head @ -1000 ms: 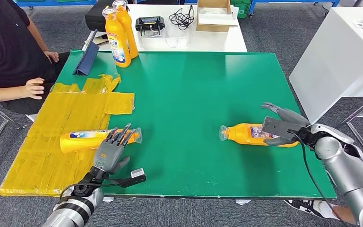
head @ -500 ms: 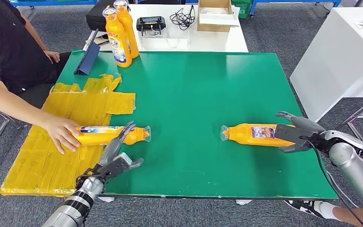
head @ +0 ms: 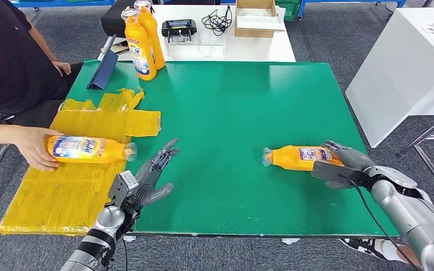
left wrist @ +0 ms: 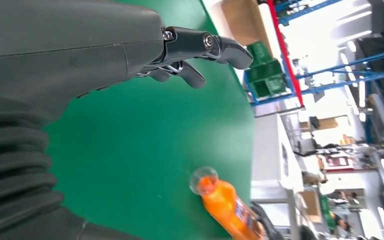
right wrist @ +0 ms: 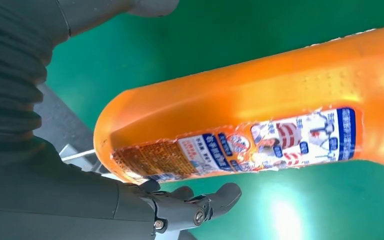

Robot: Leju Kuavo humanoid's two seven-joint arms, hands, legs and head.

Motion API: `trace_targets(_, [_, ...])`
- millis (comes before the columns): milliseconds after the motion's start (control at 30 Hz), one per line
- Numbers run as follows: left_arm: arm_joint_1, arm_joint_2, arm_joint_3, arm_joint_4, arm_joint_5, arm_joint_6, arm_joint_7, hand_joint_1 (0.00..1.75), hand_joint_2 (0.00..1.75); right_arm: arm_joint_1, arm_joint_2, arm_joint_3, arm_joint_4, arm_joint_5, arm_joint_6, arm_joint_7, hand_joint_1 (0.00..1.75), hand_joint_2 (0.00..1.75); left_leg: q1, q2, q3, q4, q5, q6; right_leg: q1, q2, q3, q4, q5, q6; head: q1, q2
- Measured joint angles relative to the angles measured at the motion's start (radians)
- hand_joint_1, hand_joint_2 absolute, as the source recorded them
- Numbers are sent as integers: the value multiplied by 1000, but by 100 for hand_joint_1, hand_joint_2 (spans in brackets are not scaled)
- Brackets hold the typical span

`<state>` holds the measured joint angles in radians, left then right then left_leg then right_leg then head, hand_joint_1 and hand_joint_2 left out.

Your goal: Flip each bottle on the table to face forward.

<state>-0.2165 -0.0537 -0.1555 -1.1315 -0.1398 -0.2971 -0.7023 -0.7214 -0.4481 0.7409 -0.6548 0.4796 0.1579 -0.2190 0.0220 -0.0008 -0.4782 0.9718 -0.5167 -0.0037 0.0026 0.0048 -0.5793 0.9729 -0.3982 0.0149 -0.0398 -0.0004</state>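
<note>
An orange bottle (head: 295,158) lies on its side on the green table (head: 231,101), cap toward the middle, label facing up; it also lies in the left wrist view (left wrist: 226,206) and the right wrist view (right wrist: 260,115). My right hand (head: 340,164) sits at its base end, thumb and fingers (right wrist: 195,210) spread on either side with gaps to the bottle. My left hand (head: 148,177) hovers open above the table's near left part, holding nothing. A person's hand (head: 34,148) holds a second orange bottle (head: 87,149) over the yellow mat (head: 62,192).
Two more orange bottles (head: 141,42) stand upright at the table's far left corner beside a blue tablet stand (head: 103,70). A white table (head: 226,39) behind carries a box, cables and a device. The person sits at the left edge.
The person's hand has carried the left bottle away to the left, over the yellow mat. My left hand has risen and turned, still open. My right hand has come down toward the other bottle's base.
</note>
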Motion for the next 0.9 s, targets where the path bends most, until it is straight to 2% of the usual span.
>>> trace_targets(133, [14,-10,-1,-31,-6,-6,0,0,0,-31,68,1,67,69,-41,28,0,175,0,2,1,0,0,0,0,1,0,0,0,0,0,0])
trace_targets(233, [21,-15,-3,-43,-9,-6,0,0,0,-50,115,2,113,105,-35,52,0,175,0,1,2,0,0,0,0,1,0,0,0,0,0,0])
trace_targets(333, [23,-17,-4,-45,-10,-9,0,0,0,-65,145,6,158,131,7,74,0,175,0,1,2,0,0,0,0,1,0,0,0,0,0,0])
trace_targets(433, [20,-17,-5,-45,-5,-22,0,0,0,-82,159,20,203,163,95,110,0,175,0,1,2,0,0,0,0,1,0,0,0,0,0,0])
trace_targets(467, [18,-17,-6,-45,-2,-26,0,0,0,-89,161,27,216,172,119,118,37,175,0,0,2,0,0,0,0,0,0,0,0,0,0,0])
trace_targets(567, [7,-18,-13,-41,1,-30,0,0,0,-105,159,49,249,190,185,126,168,175,-1,0,3,0,0,0,0,0,1,0,0,0,0,0])
trace_targets(600, [0,-18,-18,-37,2,-29,0,0,0,-108,156,56,258,192,207,126,175,175,-1,0,4,0,0,0,0,0,2,0,0,0,0,0])
trace_targets(667, [-12,-18,-30,-31,3,-27,0,0,0,-110,149,66,270,187,232,122,175,175,-1,-1,5,0,0,0,0,-1,3,-1,0,0,0,0])
trace_targets(900, [-27,-18,-49,-16,20,-15,0,0,0,-108,135,67,284,139,218,113,175,175,-1,-1,8,0,0,1,0,-1,7,-1,0,0,0,0])
